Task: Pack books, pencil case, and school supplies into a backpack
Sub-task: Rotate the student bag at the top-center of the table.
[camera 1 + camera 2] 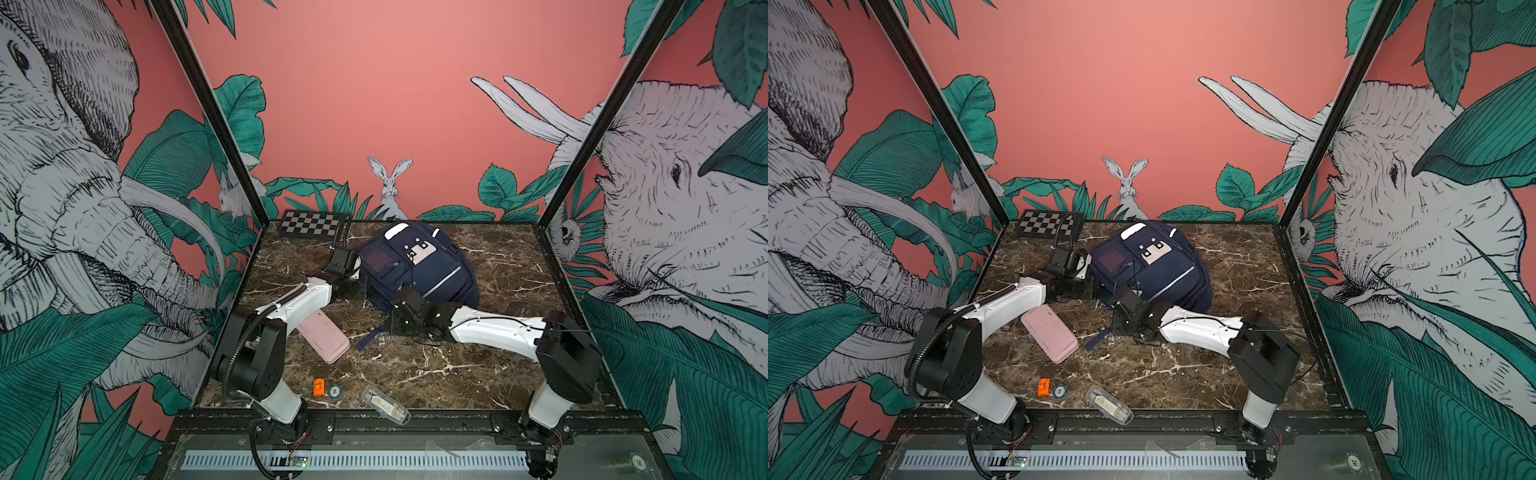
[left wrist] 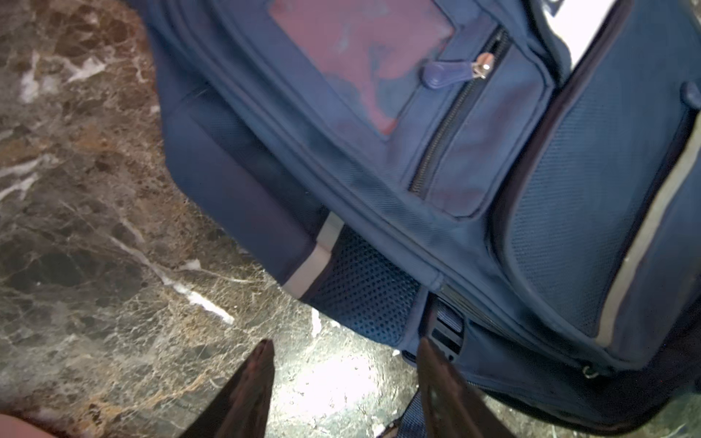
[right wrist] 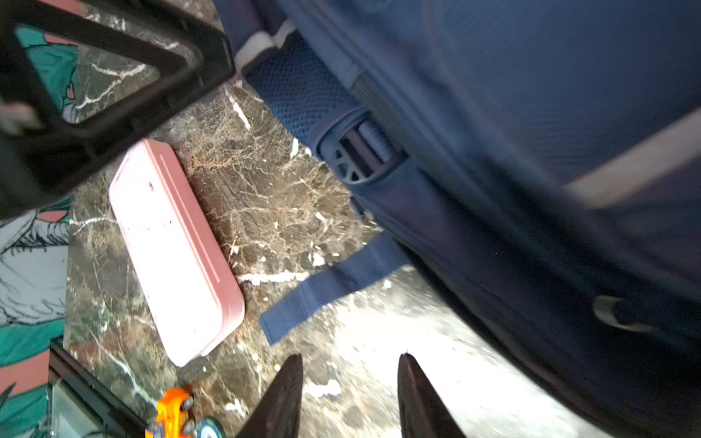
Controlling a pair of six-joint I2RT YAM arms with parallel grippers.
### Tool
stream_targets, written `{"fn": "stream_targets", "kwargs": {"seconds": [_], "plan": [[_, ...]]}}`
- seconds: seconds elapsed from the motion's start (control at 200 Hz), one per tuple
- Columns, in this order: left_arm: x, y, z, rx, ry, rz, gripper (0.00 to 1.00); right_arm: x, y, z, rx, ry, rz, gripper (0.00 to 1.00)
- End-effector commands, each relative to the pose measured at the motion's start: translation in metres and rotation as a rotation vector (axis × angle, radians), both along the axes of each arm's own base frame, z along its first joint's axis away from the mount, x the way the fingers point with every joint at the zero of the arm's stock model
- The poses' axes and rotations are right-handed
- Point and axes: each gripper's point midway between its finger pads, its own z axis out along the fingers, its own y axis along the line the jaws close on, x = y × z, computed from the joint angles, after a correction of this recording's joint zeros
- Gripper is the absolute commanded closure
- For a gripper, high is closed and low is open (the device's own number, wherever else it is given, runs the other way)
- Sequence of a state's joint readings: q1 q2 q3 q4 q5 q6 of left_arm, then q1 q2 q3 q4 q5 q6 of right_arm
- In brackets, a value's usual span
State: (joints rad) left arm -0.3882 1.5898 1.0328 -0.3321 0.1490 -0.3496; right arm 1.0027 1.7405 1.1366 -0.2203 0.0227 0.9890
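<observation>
Broadly, the marble tabletop (image 1: 498,291) carries everything. The navy backpack (image 1: 415,266) lies front-up on its far middle, and no view shows an open mouth. The books are nowhere visible, so I cannot tell whether they are inside.

Both arms reach to the bag's near-left flank. The left gripper (image 2: 343,360) hangs just off the mesh side pocket (image 2: 364,288), its fingers spread with only marble between them. The right gripper (image 3: 349,360) hovers by the bag's lower edge, likewise parted and empty.

A chessboard (image 1: 311,224) sits in the far-left corner, well apart from the work. The pink pencil case (image 1: 324,336) lies unpacked, partly beneath the left forearm in both top views.

Near the front edge rest a clear plastic case (image 1: 384,404), probably one of the supplies, a small orange toy car (image 1: 318,387) and a round chip (image 1: 335,391).

The risks are these:
- The loose strap (image 3: 333,284) trails right ahead of the right fingers, so a pinch there would probably catch webbing, not the bag's rim.
- The soft bag could then slide on the polished stone.
- A low sweep of the left forearm could shove the pencil case toward the small items.
</observation>
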Motion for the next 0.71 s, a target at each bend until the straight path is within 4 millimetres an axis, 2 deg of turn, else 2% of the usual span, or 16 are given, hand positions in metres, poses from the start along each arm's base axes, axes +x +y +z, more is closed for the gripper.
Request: {"fn": "stream_targets", "kwargs": {"seconds": [0.0,0.105,0.315,0.325,0.345,0.47,0.7], "plan": [[0.001,0.001,0.001,-0.113,0.007,0.071,0.38,0.0,0.024,-0.003,0.046,0.03,-0.031,0.6],[0.007,0.006,-0.01,-0.124,0.005,0.091,0.37,0.005,0.03,-0.01,0.013,0.027,-0.054,0.62],[0.022,-0.002,-0.018,-0.201,-0.013,0.084,0.37,0.023,0.018,-0.02,-0.076,-0.017,-0.155,0.67],[0.022,-0.002,-0.018,-0.201,-0.012,0.084,0.37,0.027,0.023,-0.012,-0.06,-0.026,-0.16,0.67],[0.023,-0.002,-0.018,-0.203,-0.012,0.083,0.37,0.03,0.025,-0.011,-0.059,-0.031,-0.166,0.67],[0.029,-0.01,-0.022,-0.227,0.0,0.068,0.38,0.038,0.029,-0.014,-0.076,-0.022,-0.195,0.71],[0.032,-0.019,-0.032,-0.273,0.039,0.06,0.47,0.034,0.029,-0.024,-0.074,0.023,-0.211,0.72]]}}
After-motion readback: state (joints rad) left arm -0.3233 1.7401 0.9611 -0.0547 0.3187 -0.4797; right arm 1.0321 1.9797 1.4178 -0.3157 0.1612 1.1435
